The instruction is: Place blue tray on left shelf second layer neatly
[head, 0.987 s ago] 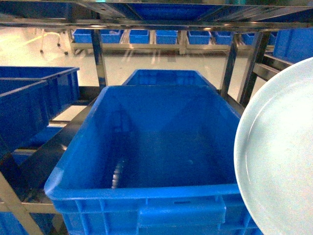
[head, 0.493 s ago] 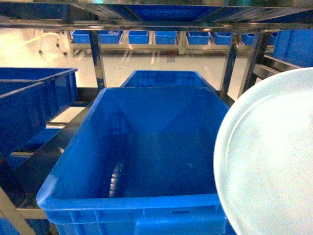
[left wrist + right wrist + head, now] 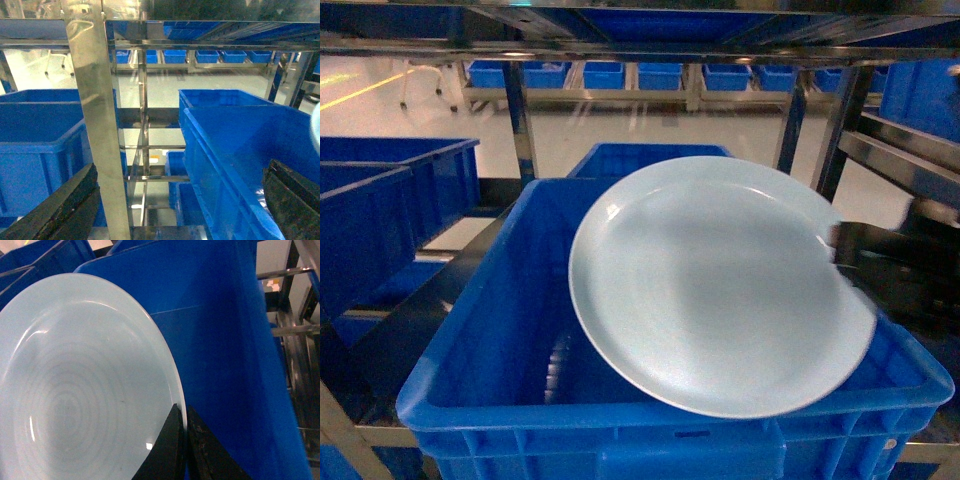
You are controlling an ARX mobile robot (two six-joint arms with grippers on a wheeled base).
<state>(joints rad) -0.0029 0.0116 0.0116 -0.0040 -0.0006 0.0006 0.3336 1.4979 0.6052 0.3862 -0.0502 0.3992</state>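
One blue tray [image 3: 710, 290], now over crate [image 3: 500, 330]

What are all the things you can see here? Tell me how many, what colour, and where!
Round glossy pale-blue plastic tray: one, sky blue, tilted over the big crate, pinched at its rim.
Deep rectangular dark-blue plastic crate: one in front, with another behind it.
Dark-blue crates on the left: two, side by side.
Small blue bins: a row, far across the floor.
Shiny metal shelf frame: silver, all around the crates.
Right tool: black, shut on the tray's edge.
Left tool: black, open, empty, beside the shelf post.
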